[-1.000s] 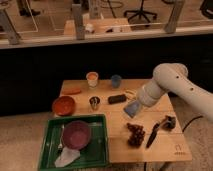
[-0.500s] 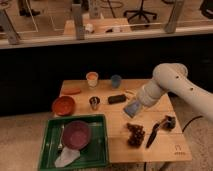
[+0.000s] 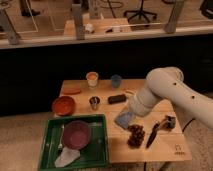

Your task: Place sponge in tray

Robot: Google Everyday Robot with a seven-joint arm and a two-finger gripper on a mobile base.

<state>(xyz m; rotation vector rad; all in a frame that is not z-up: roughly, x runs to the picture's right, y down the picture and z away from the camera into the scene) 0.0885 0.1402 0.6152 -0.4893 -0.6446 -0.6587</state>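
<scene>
The sponge (image 3: 123, 119) is a pale blue pad held in the air above the middle of the wooden table (image 3: 170, 150), just right of the tray. The tray (image 3: 100, 145) is green and stands at the table's front left. It holds a purple bowl (image 3: 76, 134) and a white cloth (image 3: 67, 158). My gripper (image 3: 129, 112) is at the end of the white arm (image 3: 160, 92), which reaches in from the right. It holds the sponge. The arm's wrist hides the grip itself.
An orange bowl (image 3: 63, 105), a metal cup (image 3: 94, 103), a black block (image 3: 117, 98), a tan cup (image 3: 92, 78) and a blue cup (image 3: 116, 80) stand behind the tray. A dark red cluster (image 3: 135, 135) and a black-handled tool (image 3: 152, 135) lie at the front right.
The arm and the sponge have moved together toward the front left.
</scene>
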